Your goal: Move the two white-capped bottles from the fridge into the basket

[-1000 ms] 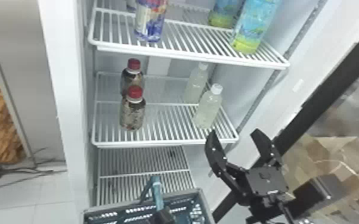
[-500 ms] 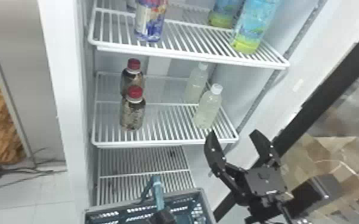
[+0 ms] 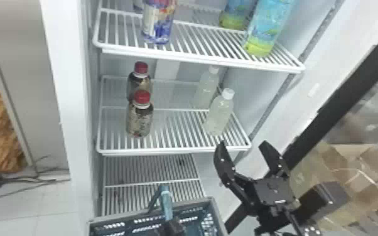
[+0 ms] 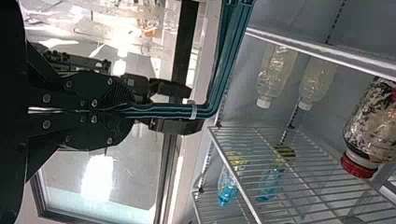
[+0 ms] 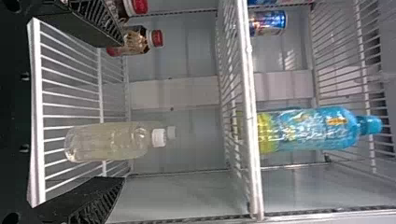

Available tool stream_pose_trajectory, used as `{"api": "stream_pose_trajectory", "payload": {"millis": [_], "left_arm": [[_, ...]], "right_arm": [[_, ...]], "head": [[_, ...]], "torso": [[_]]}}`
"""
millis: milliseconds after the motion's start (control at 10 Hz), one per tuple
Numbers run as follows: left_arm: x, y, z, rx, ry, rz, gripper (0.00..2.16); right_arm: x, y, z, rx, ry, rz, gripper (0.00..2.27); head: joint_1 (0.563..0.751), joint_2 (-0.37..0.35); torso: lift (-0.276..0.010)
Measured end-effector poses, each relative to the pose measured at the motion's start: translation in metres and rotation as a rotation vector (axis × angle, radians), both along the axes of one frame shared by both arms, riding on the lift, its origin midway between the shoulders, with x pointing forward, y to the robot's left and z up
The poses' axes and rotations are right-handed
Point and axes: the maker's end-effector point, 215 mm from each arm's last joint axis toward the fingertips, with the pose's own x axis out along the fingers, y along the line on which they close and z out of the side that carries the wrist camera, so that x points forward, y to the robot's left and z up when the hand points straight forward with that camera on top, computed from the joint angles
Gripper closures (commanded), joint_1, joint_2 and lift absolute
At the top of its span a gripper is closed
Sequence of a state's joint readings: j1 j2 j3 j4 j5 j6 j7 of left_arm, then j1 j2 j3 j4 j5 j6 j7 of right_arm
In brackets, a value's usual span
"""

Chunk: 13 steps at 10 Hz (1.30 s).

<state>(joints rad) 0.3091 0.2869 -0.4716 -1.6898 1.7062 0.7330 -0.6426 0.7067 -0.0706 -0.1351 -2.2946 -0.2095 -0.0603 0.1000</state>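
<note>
Both white-capped bottles stand upright on the fridge's middle shelf, the front bottle (image 3: 219,113) close to the right side and the rear bottle (image 3: 207,88) behind it. My right gripper (image 3: 243,147) is just in front of that shelf's right corner, open and empty. In the right wrist view the front bottle (image 5: 112,140) lies between the spread fingers of my right gripper (image 5: 122,112), with the rear one's cap (image 5: 172,132) behind. My left gripper (image 3: 170,228) is at the basket (image 3: 212,202); in the left wrist view my left gripper (image 4: 126,110) is shut at the basket's teal handle (image 4: 203,111).
Two red-capped bottles (image 3: 139,119) stand on the left of the same shelf. Blue-and-yellow bottles (image 3: 267,28) and a can (image 3: 158,22) are on the upper shelf (image 3: 197,59). The fridge's right wall and dark-edged door (image 3: 339,116) flank my right arm.
My right gripper has moved slightly, its outer finger a little farther left. The basket has not moved. The bottles have not moved.
</note>
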Motion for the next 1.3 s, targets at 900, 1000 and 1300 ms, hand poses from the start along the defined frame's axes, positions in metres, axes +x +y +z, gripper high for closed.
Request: {"api": "stream_pose_trajectory", "payload": {"millis": [900,1000,1300], "left_arm": [[0.000,0.000,0.000,0.000,0.000,0.002,1.12],[0.000,0.000,0.000,-0.001,0.000,0.001,1.12],[0.001,0.000,0.001,-0.001,-0.001,0.001,1.12]], "right_arm": [[0.051,-0.010,-0.031,-0.022,0.001,0.009,0.09],[0.057,-0.010,-0.033,-0.026,0.000,0.009,0.09],[0.074,-0.016,-0.039,-0.051,-0.006,-0.002,0.10]], "head": [[0.695,-0.350],[0.695,-0.350],[0.695,-0.350]], "torso": [[-0.260],[-0.260],[-0.260]]}}
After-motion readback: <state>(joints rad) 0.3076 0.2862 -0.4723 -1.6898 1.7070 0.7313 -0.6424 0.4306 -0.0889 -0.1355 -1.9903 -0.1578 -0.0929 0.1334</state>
